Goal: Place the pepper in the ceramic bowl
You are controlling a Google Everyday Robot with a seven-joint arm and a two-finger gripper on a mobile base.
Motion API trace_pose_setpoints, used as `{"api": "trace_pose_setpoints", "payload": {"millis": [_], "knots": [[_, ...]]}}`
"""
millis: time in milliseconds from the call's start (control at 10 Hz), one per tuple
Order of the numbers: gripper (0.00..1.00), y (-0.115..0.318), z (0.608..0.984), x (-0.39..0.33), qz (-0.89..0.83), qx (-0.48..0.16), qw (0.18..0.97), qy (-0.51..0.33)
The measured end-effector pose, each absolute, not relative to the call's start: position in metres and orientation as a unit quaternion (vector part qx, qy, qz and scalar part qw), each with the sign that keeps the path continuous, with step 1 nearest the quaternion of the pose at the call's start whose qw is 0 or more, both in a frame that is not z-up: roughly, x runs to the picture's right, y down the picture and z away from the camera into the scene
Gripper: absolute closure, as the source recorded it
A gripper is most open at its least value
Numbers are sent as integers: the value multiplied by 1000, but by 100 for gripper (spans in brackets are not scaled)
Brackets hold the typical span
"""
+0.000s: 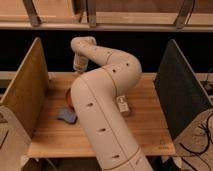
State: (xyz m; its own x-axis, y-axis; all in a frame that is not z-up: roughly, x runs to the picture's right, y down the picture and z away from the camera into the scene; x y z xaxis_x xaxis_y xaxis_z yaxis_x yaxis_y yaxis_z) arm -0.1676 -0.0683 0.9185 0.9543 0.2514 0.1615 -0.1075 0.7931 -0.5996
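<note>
The ceramic bowl shows only as a thin orange-brown sliver at the left edge of my white arm, on the wooden table. The arm covers the rest of it. My gripper hangs at the end of the arm near the table's back edge, above and behind the bowl. The pepper is not in sight; I cannot tell whether the gripper holds it.
A blue pad lies in front of the bowl at the left. A small pale container stands right of my arm. A wooden side panel stands at the left and a dark panel at the right.
</note>
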Motion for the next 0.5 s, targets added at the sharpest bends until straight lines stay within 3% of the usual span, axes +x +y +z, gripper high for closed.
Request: {"api": "trace_pose_setpoints", "payload": {"millis": [500], "knots": [[100, -42, 904, -173, 89, -333, 931, -119]]}}
